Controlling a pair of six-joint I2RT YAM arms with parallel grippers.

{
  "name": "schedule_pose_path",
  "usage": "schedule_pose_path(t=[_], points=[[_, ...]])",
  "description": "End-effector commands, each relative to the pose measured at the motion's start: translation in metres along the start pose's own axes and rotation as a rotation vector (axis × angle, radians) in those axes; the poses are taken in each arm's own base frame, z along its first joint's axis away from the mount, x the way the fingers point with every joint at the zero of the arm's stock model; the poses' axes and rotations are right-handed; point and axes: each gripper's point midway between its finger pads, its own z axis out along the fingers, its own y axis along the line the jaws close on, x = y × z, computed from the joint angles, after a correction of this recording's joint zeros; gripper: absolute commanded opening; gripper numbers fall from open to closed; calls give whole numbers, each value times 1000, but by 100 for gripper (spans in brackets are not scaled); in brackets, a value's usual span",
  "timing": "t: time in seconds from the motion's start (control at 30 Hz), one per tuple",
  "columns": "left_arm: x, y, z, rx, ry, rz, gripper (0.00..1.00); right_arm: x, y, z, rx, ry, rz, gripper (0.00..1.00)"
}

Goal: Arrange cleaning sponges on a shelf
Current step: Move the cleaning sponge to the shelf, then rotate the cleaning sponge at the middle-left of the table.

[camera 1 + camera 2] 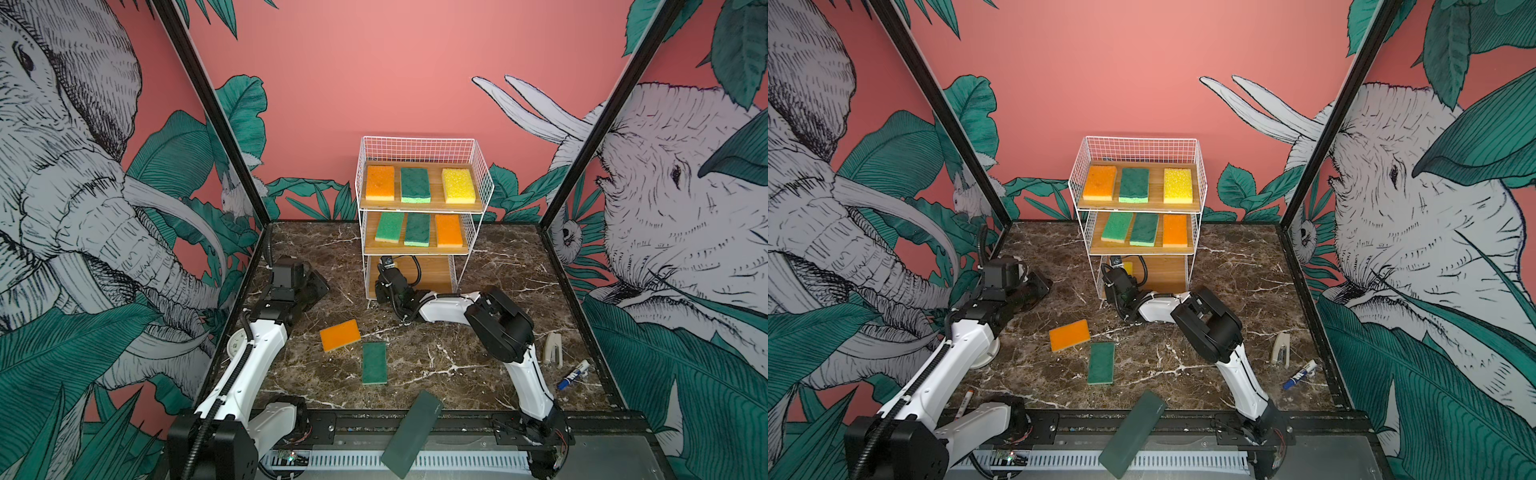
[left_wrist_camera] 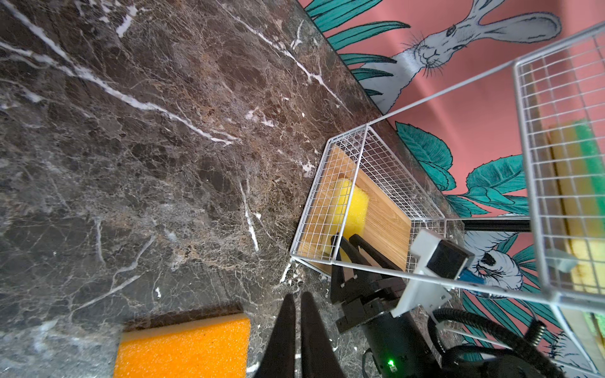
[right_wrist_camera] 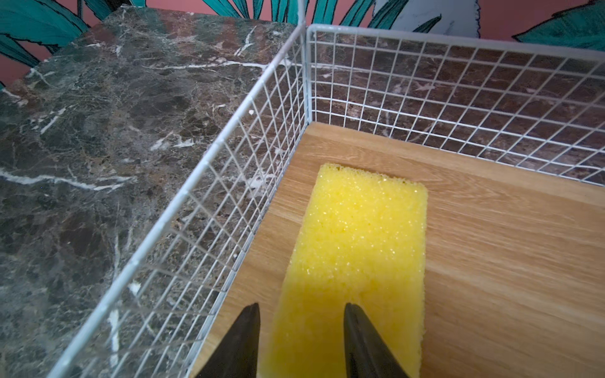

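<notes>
We have the right gripper (image 3: 301, 330) reaching into the bottom level of the shelf (image 1: 419, 143), and its fingers stand spread over the near end of a yellow sponge (image 3: 360, 248). That sponge lies flat on the bottom board, just beside the wire side wall (in the right wrist view a thin strip of wood shows between them). Whether the fingers touch the foam we cannot tell, but they are not pinching it; we judge the sponge as set down and released.

The left gripper (image 2: 296, 314) hangs low over the marble table (image 1: 478, 332), fingers pressed almost together with only a thin slit between them, and holds nothing. An orange sponge (image 1: 340, 335) lies just beside it in the left wrist view.

Counting in both top views, we see 3 sponges on the top board, 3 on the middle one, and the yellow one below. That leaves 2 on the table: the orange one and a dark green sponge (image 1: 374, 362) near it, the 2 close but apart. The longer dark green slab (image 1: 411, 434) at the front edge is not ours to place.

So we are at the end of placing sponge 7. The next move calls for drawing the right arm straight back out of the bottom level without dragging the yellow sponge or catching the wire frame, then opening a gripper over 1 of the 2 left on the table. The free room on the bottom board lies beside the yellow sponge, away from the wire wall.
</notes>
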Motion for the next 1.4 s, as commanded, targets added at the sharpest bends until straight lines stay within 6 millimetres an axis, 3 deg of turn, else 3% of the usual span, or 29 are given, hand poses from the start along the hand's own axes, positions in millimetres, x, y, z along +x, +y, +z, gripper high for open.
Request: schedule_pose_path(t=[0.0, 0.13, 0.17, 0.43, 0.67, 0.8, 1.0, 1.07, 1.27, 1.37], points=[[-1, 4, -8, -9, -19, 0, 10, -32, 9, -25, -20, -82, -25, 47], [1, 5, -11, -13, -13, 10, 10, -45, 20, -44, -55, -119, -18, 47], [1, 6, -11, -16, -14, 10, 10, -35, 19, -47, -57, -102, -27, 48], [6, 9, -18, -38, 11, 48, 13, -44, 14, -70, -56, -128, -16, 48], [34, 45, -30, -212, 149, 125, 40, -37, -1, -107, -54, -66, -27, 52], [47, 60, -39, -249, 169, 124, 41, -28, -6, -129, -76, -49, -29, 54], [61, 80, -50, -317, 194, 112, 45, -9, 2, -149, -111, -18, -65, 56], [71, 92, -51, -360, 236, 115, 46, -12, 2, -164, -123, -37, -53, 57], [104, 114, -35, -398, 359, 37, 48, -1, -13, -198, -111, -43, -39, 59], [108, 122, -26, -415, 363, 23, 46, 9, -26, -216, -101, -7, -25, 59]])
